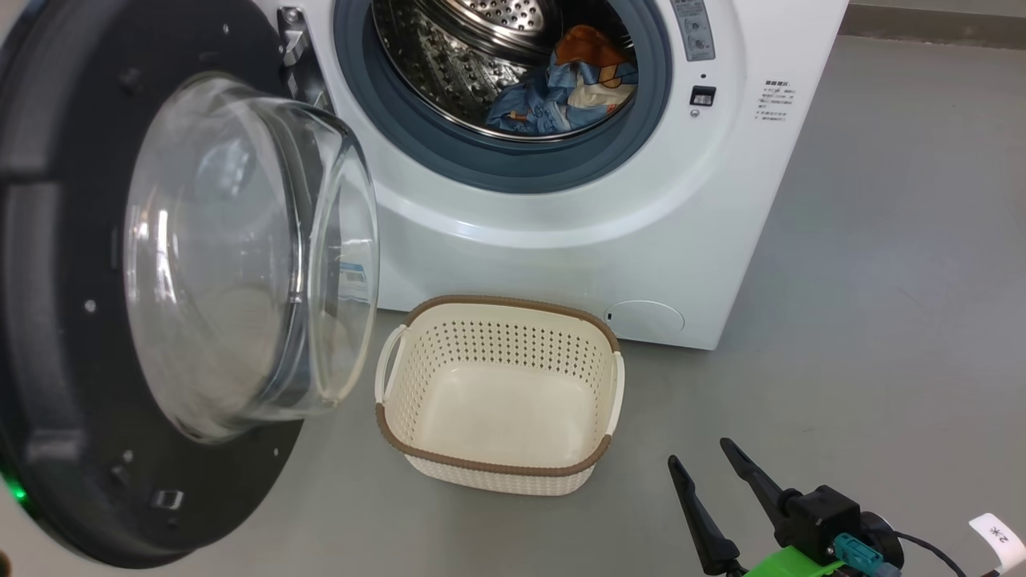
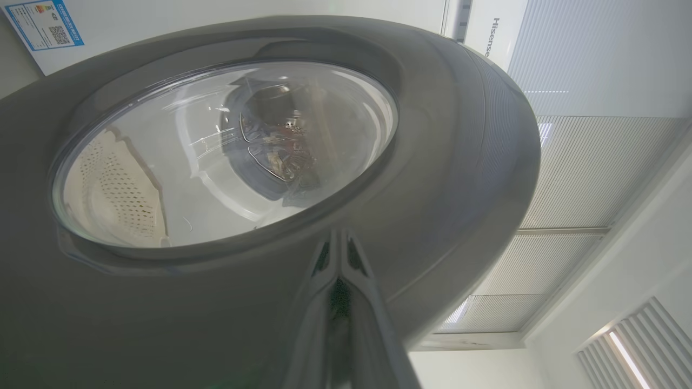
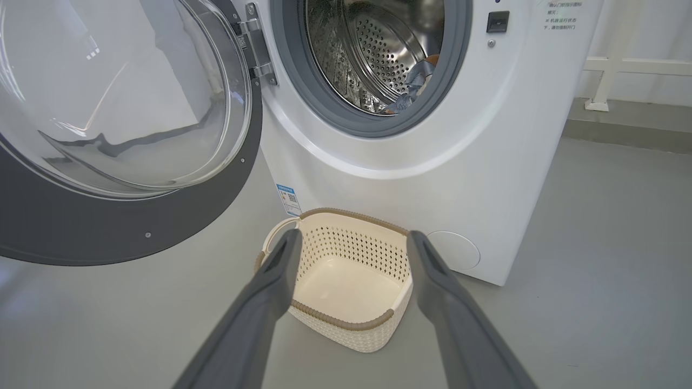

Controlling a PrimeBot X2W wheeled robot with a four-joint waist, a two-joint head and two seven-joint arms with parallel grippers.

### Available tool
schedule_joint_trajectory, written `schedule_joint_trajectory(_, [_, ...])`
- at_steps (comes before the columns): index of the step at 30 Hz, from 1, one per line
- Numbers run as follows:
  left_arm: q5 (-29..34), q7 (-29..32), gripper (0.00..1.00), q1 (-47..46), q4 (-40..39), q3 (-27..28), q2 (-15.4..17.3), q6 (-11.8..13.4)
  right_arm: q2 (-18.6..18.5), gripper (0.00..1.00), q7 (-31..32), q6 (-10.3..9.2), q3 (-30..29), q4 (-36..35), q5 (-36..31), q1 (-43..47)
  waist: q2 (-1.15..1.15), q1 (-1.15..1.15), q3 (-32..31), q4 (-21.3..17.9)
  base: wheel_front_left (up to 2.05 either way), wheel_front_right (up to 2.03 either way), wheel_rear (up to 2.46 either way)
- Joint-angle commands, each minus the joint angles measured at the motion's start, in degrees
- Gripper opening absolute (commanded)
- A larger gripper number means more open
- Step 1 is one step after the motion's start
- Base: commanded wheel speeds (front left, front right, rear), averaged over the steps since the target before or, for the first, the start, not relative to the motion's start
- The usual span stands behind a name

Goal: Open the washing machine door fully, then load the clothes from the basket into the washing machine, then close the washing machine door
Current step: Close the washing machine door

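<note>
The washing machine door point(image 1: 200, 264) stood wide open, swung out to the left of the washing machine point(image 1: 561, 232). The clothes point(image 1: 573, 88) already lay inside the steel drum, at its lower right part. The basket point(image 1: 497, 303) stood empty on the floor, just before the lower front edge of the machine. By my judgement the opening and the loading were done, and only the closing of the door was left.

The left gripper point(image 2: 338, 237) had its fingers pressed together, holding nothing, with the tips at the outer rim of the door, below the glass; they seemed to touch it, ready to push. The right gripper point(image 1: 697, 450) was held well above the floor, back from the basket, fingers apart and empty.

About writing: the word "Hisense" could be read on a white panel point(image 2: 493, 37) in the left wrist view. A small blue label point(image 3: 289, 200) with a square code sat on the machine's front, low at the left. Small printed lines point(image 1: 776, 100) were beside the door opening, too small to read. A white tag point(image 1: 998, 535) near the right gripper showed a "2".
</note>
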Motion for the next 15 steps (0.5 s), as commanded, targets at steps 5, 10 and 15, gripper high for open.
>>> schedule_joint_trajectory(5, [-1.88,2.12,0.00,1.57,-5.71,0.41,-1.14,1.26,0.02,1.00,-0.27,0.09,2.12,-1.03,1.56,-1.63,0.00,0.00,-0.26,-0.64,0.00,0.00,0.00])
schedule_joint_trajectory(10, [-3.53,3.78,0.00,2.77,-9.66,-0.92,-4.78,0.49,0.02,1.00,-0.27,0.09,2.03,-0.92,2.12,-1.64,0.00,0.00,-0.13,-1.52,0.00,0.00,0.00])
schedule_joint_trajectory(15, [-3.43,4.63,0.00,4.99,-13.47,-2.49,-7.82,-1.23,0.02,1.00,-0.27,0.09,2.05,-0.79,2.72,-1.26,0.00,0.00,-0.13,-2.98,0.00,0.00,0.00])
